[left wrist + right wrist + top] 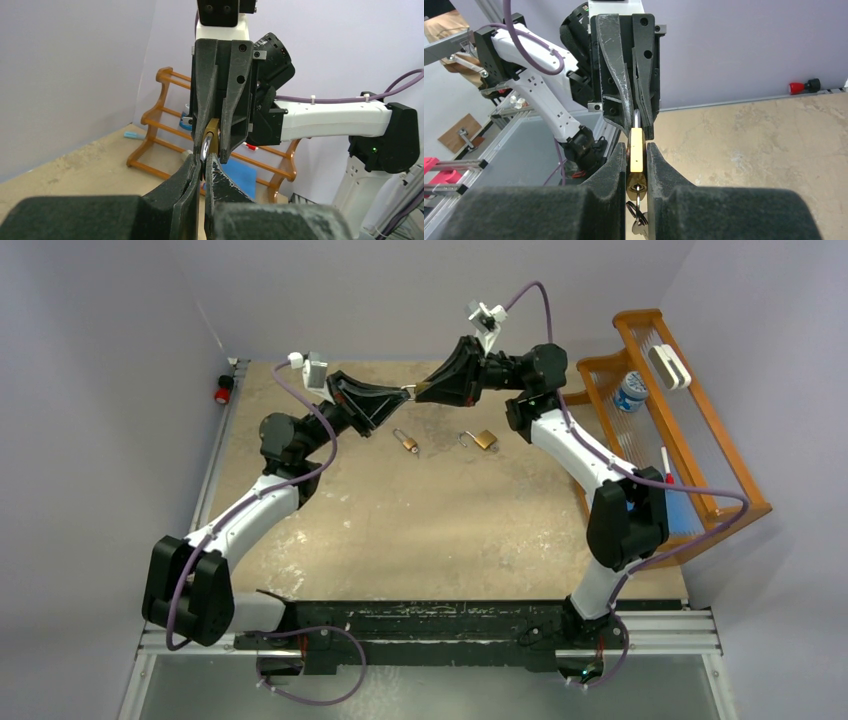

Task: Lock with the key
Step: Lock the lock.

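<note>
My right end effector (pixel 637 148) clamped tight on padlock (pixel 637 159), key (pixel 638 222) hanging below; my left end effector (pixel 202 161) pinched shut on its shackle (pixel 205 146).

Over remote feed I see beige, scuffed tabletop (pixel 450 530) with pale lilac walls around it. Orange wooden rack (pixel 714 424) stands at tabletop's 3 o'clock edge. Blue-and-white container (pixel 631 391) sits in rack's far end, toward 1 o'clock. White oblong piece (pixel 668 365) rests on upper rail, just beside container. Blue flat sheet (pixel 683 512) lies low in rack, toward 4 o'clock. Red-tipped white stick (pixel 667 464) just beyond sheet. Red knob (pixel 223 390) at 10 o'clock corner, against wall; I can't tell its type.
</note>
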